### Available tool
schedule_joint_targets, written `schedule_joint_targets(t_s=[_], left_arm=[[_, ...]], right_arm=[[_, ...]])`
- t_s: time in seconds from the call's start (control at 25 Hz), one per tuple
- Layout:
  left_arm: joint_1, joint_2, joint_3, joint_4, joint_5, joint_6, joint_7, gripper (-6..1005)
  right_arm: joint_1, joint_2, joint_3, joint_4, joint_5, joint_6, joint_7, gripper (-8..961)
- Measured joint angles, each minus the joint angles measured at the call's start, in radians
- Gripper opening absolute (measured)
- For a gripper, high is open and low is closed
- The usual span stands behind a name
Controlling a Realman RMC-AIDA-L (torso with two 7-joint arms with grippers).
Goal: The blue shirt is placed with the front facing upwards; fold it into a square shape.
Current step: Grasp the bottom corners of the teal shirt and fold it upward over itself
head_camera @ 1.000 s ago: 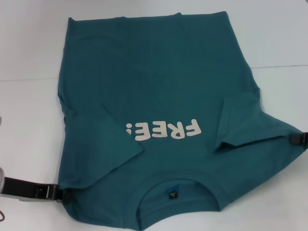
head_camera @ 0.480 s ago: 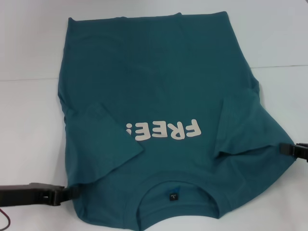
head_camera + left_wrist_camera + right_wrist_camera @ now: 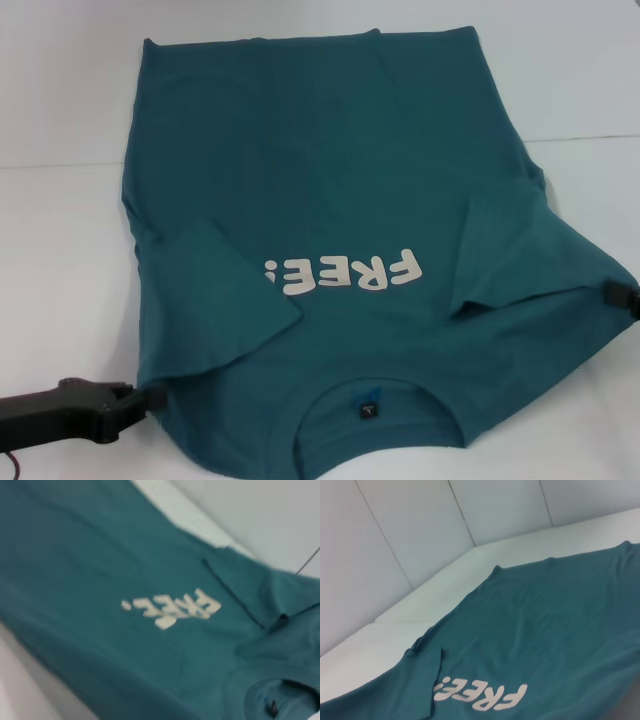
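The blue shirt (image 3: 340,210) is pinched at both shoulders by left jaws (image 3: 152,398) and right jaws (image 3: 612,296)

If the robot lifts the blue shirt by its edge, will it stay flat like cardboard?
Probably not. The blue shirt looks soft: its sleeves are folded over and the cloth wrinkles, so it would likely droop. It seems light too. The left claw sits at its edge.
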Motion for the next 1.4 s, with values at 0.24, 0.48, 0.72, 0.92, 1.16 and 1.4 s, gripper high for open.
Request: schedule_joint_targets(t_s=[0.24, 0.48, 0.72, 0.92, 1.16, 1.4], left_arm=[[0.015, 0.007, -0.057, -0.019, -0.027, 0.062, 0.096, 38], [0.041, 0.007, -0.099, -0.024, -0.037, 0.127, 0.186, 38], [0.069, 0.013, -0.179, -0.033, -0.041, 0.21, 0.289, 38], [0.089, 0.013, -0.188, -0.034, -0.036, 0.244, 0.338, 38], [0.125, 0.009, -0.201, -0.036, -0.036, 0.286, 0.398, 38], [0.162, 0.009, -0.239, -0.048, -0.031, 0.327, 0.477, 38]], right_arm=[[-0.018, 0.001, 0.002, 0.015, 0.013, -0.004, -0.042, 34], [-0.033, 0.008, 0.014, 0.015, 0.028, -0.05, -0.086, 34], [-0.064, 0.008, 0.05, 0.015, 0.06, -0.102, -0.139, 34], [-0.095, 0.016, 0.063, 0.015, 0.061, -0.124, -0.174, 34], [-0.151, 0.031, 0.065, 0.016, 0.062, -0.146, -0.23, 34], [-0.205, 0.043, 0.072, 0.047, 0.061, -0.185, -0.324, 34]])
